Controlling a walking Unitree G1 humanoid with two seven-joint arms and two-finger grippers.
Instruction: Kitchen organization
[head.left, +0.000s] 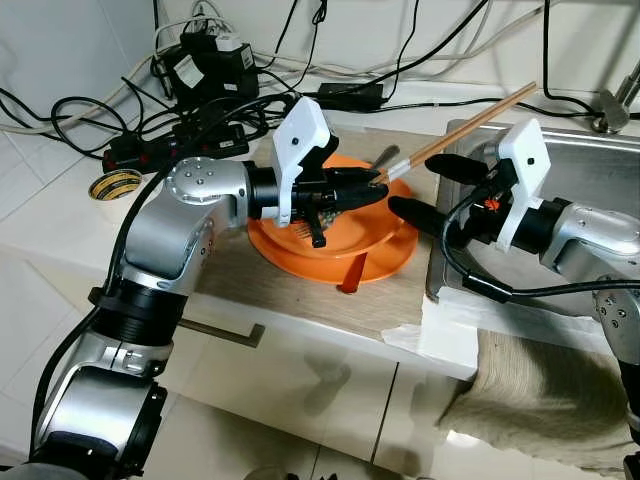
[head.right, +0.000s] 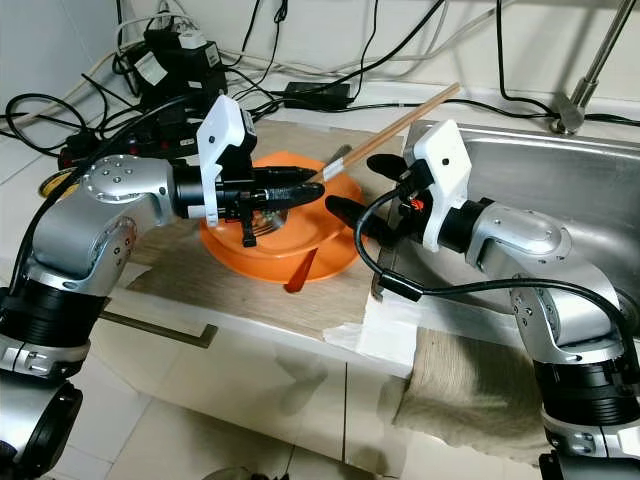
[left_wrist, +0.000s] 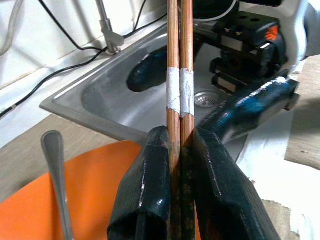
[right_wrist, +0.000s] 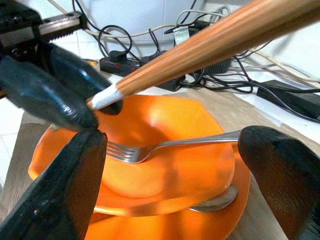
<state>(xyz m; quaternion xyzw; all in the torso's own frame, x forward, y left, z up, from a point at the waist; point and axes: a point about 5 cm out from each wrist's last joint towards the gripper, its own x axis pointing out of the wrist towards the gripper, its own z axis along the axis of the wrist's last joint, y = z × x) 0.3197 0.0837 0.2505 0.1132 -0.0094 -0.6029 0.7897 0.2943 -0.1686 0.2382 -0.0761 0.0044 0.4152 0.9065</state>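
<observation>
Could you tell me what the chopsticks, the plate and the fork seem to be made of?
Chopsticks: probably wood or bamboo, with visible grain and white tape bands. Plate: likely plastic, uniform matte-glossy orange. Fork: metal, likely stainless steel, shiny and reflective.

left claw (left_wrist: 181, 150) is clamped tight on the taped chopsticks (left_wrist: 179, 75); fork (left_wrist: 57, 175) on the orange plate (left_wrist: 95, 195), sink (left_wrist: 130, 105) behind

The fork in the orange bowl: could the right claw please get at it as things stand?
Probably yes. The right claw is open beside the orange bowl, with the fork in line between its fingers; only the chopsticks held by the left claw slant across above.
</observation>
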